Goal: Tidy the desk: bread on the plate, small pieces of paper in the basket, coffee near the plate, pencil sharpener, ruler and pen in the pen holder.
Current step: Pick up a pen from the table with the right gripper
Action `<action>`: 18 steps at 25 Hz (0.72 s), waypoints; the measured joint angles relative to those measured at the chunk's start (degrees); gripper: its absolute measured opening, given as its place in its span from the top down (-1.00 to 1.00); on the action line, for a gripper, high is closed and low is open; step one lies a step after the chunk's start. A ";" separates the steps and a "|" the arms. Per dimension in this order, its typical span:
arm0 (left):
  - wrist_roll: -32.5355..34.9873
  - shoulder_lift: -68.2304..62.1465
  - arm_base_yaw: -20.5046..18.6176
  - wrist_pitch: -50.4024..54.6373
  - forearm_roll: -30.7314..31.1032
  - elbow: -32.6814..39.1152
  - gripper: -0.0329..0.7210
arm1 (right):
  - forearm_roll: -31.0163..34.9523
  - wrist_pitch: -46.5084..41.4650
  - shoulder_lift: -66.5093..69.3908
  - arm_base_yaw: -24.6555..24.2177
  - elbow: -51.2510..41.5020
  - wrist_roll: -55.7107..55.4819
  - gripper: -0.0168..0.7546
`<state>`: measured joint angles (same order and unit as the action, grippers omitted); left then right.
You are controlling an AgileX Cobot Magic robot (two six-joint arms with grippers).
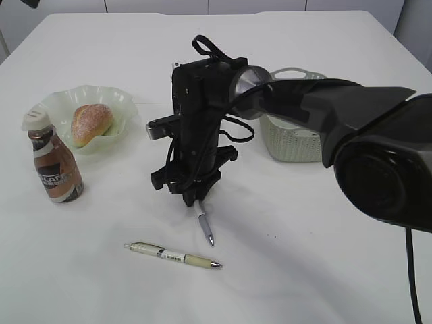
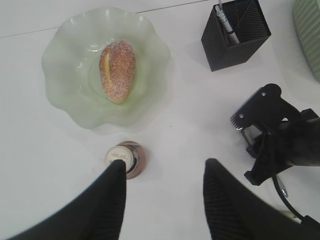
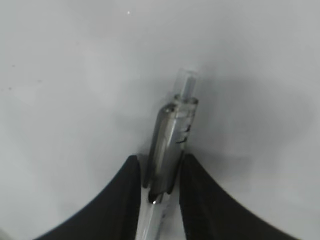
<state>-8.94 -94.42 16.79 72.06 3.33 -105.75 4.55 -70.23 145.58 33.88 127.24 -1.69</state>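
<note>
My right gripper (image 1: pixel 194 199) (image 3: pixel 157 160) points straight down at the desk (image 1: pixel 304 236), its fingers closed on either side of a grey pen (image 1: pixel 204 226) (image 3: pixel 172 135) that lies there. A second, beige pen (image 1: pixel 174 255) lies just in front. The bread (image 1: pixel 91 123) (image 2: pixel 118 70) rests in the plate (image 1: pixel 115 94) (image 2: pixel 60 60). The coffee (image 1: pixel 55 169) (image 2: pixel 120 156) stands beside the plate. My left gripper (image 2: pixel 165 167) hovers open high above the coffee's cap. The pen holder (image 2: pixel 235 35) holds a white pen. The basket (image 1: pixel 290 145) stands behind my right arm. Ruler, pencil sharpener and paper are out of view.
My right arm (image 1: pixel 351 128) reaches in from the right, across the basket's front, and hides the pen holder in the exterior view. In the left wrist view its wrist (image 2: pixel 270 135) sits right of my left fingers.
</note>
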 joint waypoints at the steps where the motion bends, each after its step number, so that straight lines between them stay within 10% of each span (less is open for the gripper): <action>1: 0.00 0.00 0.00 0.00 0.00 0.00 -0.07 | 0.27 0.00 0.00 0.00 0.00 -0.10 0.44; 18: 0.00 0.00 0.00 0.00 0.00 0.00 -0.07 | 0.05 1.69 -1.74 0.00 -4.70 -0.65 0.78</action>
<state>-8.94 -94.42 16.79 72.06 3.33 -105.75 4.61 -68.55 143.85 33.88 122.54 -2.34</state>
